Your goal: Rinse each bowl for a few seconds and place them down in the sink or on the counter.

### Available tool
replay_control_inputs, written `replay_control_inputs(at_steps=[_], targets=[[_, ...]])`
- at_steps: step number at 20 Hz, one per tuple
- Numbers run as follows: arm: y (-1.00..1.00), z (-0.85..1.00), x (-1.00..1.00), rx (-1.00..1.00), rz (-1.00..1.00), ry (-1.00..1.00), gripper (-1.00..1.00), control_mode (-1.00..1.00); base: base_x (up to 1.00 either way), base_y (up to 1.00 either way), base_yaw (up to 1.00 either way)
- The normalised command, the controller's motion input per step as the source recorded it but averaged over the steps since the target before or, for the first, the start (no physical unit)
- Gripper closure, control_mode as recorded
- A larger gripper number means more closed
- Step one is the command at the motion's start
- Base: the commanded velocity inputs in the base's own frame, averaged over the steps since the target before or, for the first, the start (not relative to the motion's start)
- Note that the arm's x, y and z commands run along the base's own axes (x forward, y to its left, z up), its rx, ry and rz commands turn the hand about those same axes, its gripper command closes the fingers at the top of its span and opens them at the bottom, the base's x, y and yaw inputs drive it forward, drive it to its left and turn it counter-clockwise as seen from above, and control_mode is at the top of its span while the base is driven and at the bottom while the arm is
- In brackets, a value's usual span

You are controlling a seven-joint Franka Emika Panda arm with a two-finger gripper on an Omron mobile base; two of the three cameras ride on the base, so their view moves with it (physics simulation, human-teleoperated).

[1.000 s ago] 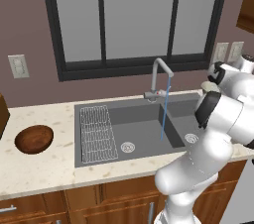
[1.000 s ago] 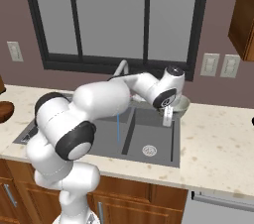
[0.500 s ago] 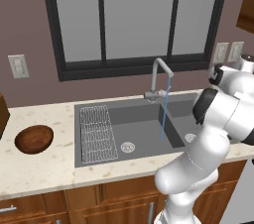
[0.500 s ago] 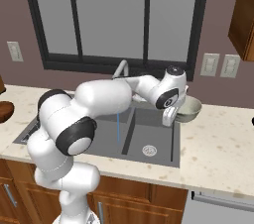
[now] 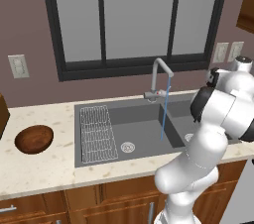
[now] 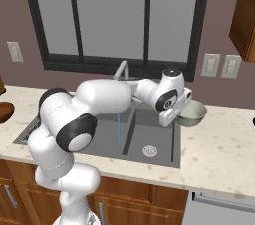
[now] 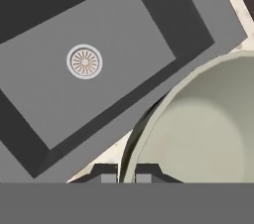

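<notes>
Claw [image 7: 126,174] pinching the rim of the pale bowl [image 6: 192,113], one finger inside and one outside, up in the air past the right edge of the sink [image 6: 149,134]. Big things first: wide grey sink with two basins, then the beige counter [image 6: 219,144] all around it. Tap [image 5: 159,74] running, thin blue stream falling into the sink. Wire rack [image 5: 96,131] on the sink's left side. Brown bowl [image 5: 33,139] far off on the left counter, untouched. Round drain [image 7: 84,61] seen below the claw, small and pale. Step in hand, probably: pale bowl done with the water, now going over to the right counter to be put down. Next move: lower it flat onto the stone, let go softly, then go get the brown bowl for its rinse.
</notes>
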Motion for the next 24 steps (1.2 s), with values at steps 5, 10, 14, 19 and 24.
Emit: replay_control_inputs(at_steps=[5,10,14,19,24], targets=[[-0.08,-0.13,0.05,0.00,-0.10,0.00,1.00,-1.00,0.00,0.00,0.00],[-0.10,-0.12,0.02,0.00,-0.04,0.00,1.00,-1.00,0.00,0.00,0.00],[-0.16,-0.10,0.00,0.00,-0.01,0.00,1.00,-1.00,0.00,0.00,0.00],[-0.14,-0.11,0.00,0.00,0.00,0.00,1.00,-1.00,0.00,0.00,0.00],[-0.10,-0.15,0.00,0.01,0.00,0.00,1.00,-1.00,0.00,0.00,0.00]])
